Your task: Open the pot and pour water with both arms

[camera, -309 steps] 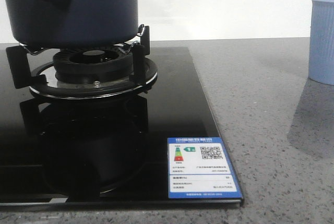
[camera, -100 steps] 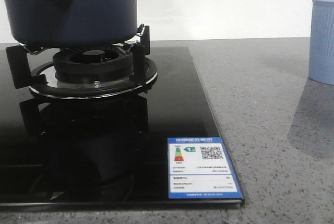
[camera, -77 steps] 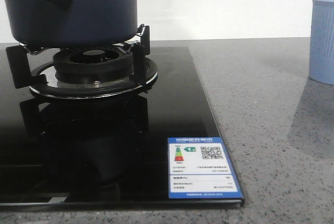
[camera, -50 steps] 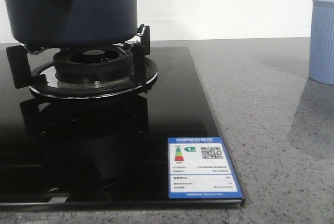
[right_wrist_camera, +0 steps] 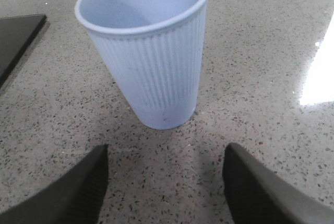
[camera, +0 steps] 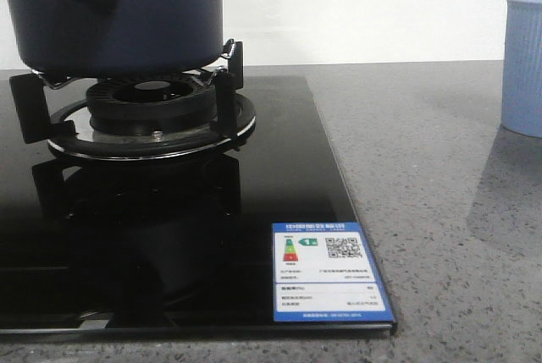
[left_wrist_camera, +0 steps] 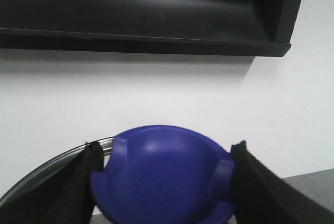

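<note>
A grey speckled stone countertop [camera: 423, 177] carries everything. Directly on it lies a black glass hob [camera: 169, 236] — flat, glossy, with a blue-bordered energy label [camera: 329, 272] stuck at its near right corner. To the right of the hob, well apart from it, a pale blue ribbed cup [right_wrist_camera: 148, 51] stands upright on the bare stone — open mouth up.

Kitchen: gas hob [camera: 169, 211] (black glass), stone counter [camera: 423, 168].
</note>
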Motion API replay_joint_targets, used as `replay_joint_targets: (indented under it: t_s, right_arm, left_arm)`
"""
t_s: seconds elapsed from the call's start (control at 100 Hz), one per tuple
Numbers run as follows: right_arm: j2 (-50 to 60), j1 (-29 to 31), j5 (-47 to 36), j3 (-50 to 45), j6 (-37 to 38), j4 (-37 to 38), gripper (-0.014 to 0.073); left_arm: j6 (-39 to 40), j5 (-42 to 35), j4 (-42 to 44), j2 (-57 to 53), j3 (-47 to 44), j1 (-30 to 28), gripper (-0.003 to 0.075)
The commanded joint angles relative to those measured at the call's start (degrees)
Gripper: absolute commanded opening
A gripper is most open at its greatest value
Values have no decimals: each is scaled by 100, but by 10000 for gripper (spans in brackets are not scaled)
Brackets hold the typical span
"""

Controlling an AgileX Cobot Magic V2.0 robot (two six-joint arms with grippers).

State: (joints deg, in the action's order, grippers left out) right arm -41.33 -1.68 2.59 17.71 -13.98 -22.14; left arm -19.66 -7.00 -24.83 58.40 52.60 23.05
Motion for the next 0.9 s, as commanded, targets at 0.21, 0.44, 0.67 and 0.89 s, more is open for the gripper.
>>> replay_joint_targets:
  t_s: [0.21,0.44,0.67,0.89]
  right_arm:
    - [-31,-11,-748,153,-59,-9,429]
    - [-354,-11,-1115,153,-59,-9,429]
    - [-828,-366,-1585,153,-59,-9,375]
    - [-1185,-789,-2002,153,-59,317,402]
  left_arm:
    - [-8,-524,59,-142,234,-27,372]
    - [-8,-524,59,-142,234,-27,372]
    - [-8,-524,59,-142,234,-27,372]
    - [-8,-524,59,-142,234,-27,372]
